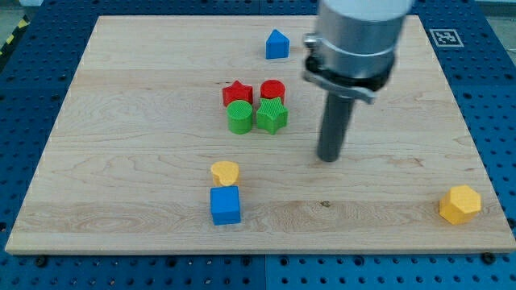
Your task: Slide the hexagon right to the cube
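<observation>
A yellow hexagon block [459,204] lies near the board's bottom right corner. A blue cube [226,205] lies at the bottom centre-left, with a yellow heart block [226,171] just above it. My tip [328,159] rests on the board at the middle, between the two, well left and above the hexagon and right and above the cube. It touches no block.
A cluster sits left of the rod: red star [237,93], red cylinder [273,90], green cylinder [239,118], green star [272,116]. A blue house-shaped block [277,44] lies near the top. The wooden board [121,161] lies on a blue perforated table.
</observation>
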